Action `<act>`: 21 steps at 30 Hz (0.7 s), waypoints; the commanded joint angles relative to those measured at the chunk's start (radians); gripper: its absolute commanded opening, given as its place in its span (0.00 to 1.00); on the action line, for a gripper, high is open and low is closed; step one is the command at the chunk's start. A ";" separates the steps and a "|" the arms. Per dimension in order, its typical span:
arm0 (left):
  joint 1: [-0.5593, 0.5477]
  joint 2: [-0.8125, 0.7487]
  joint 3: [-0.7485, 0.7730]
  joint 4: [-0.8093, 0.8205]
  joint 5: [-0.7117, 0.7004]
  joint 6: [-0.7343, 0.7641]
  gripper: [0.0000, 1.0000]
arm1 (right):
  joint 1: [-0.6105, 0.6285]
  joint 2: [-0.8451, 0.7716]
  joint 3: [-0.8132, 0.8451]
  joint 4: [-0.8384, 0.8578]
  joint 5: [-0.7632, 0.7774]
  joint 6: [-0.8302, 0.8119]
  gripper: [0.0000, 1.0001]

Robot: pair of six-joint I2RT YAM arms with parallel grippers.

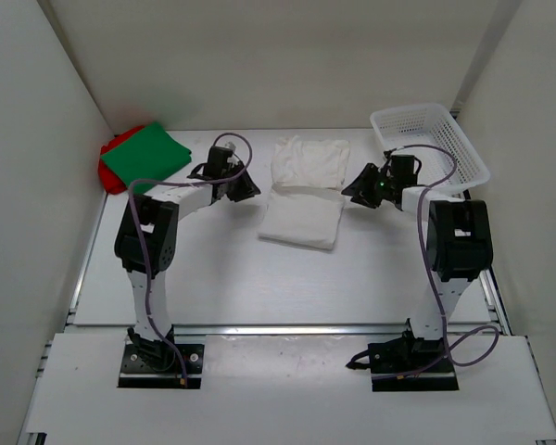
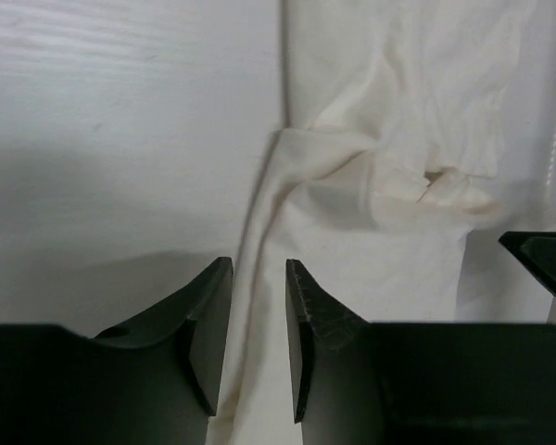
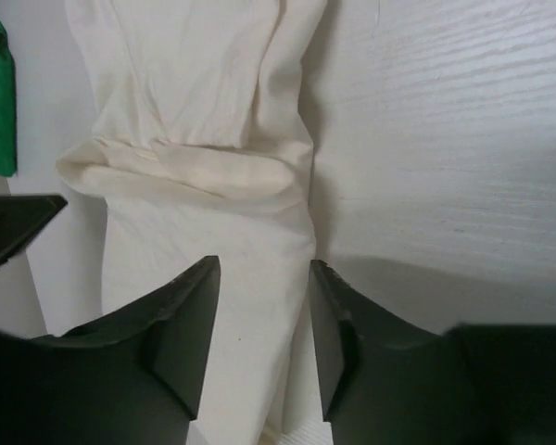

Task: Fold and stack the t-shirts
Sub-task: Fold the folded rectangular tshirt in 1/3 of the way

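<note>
The half-folded white t-shirt (image 1: 301, 218) lies between the grippers, one side edge just beneath the left gripper (image 2: 259, 278), the other beneath the right gripper (image 3: 264, 278), both with jaws partly parted and empty; to fold squarely, I would pinch both edges level and lift together.

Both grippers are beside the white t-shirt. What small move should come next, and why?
Probably raise both grippers slightly, clear of the cloth. The left gripper and right gripper stand open at either side of the white t-shirt, holding nothing, and the shirt already lies folded across its middle. From above they could regrip it for the green t-shirt pile.
</note>
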 commanded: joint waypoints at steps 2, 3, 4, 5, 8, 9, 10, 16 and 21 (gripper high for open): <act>0.009 -0.217 -0.136 0.114 -0.019 -0.017 0.36 | 0.032 -0.117 0.040 -0.004 0.056 -0.047 0.45; -0.014 -0.252 -0.154 0.130 -0.019 -0.013 0.36 | 0.041 -0.139 0.022 -0.009 0.093 -0.051 0.43; -0.045 -0.263 -0.202 0.126 -0.021 -0.004 0.36 | 0.064 -0.186 -0.032 0.014 0.113 -0.041 0.41; -0.059 -0.289 -0.260 0.155 -0.022 -0.005 0.35 | 0.093 -0.225 -0.087 0.026 0.128 -0.021 0.28; -0.125 -0.302 -0.396 0.278 -0.001 -0.040 0.34 | 0.167 -0.267 -0.220 0.089 0.095 0.002 0.01; -0.137 -0.288 -0.420 0.285 0.001 -0.049 0.34 | 0.180 -0.274 -0.235 0.109 0.077 0.007 0.01; -0.140 -0.257 -0.437 0.287 0.007 -0.054 0.32 | 0.212 -0.267 -0.267 0.120 0.075 0.004 0.00; -0.142 -0.226 -0.578 0.377 0.021 -0.095 0.29 | 0.290 -0.247 -0.386 0.128 0.136 -0.008 0.00; -0.139 -0.286 -0.774 0.465 0.025 -0.143 0.27 | 0.280 -0.273 -0.492 0.135 0.159 -0.018 0.00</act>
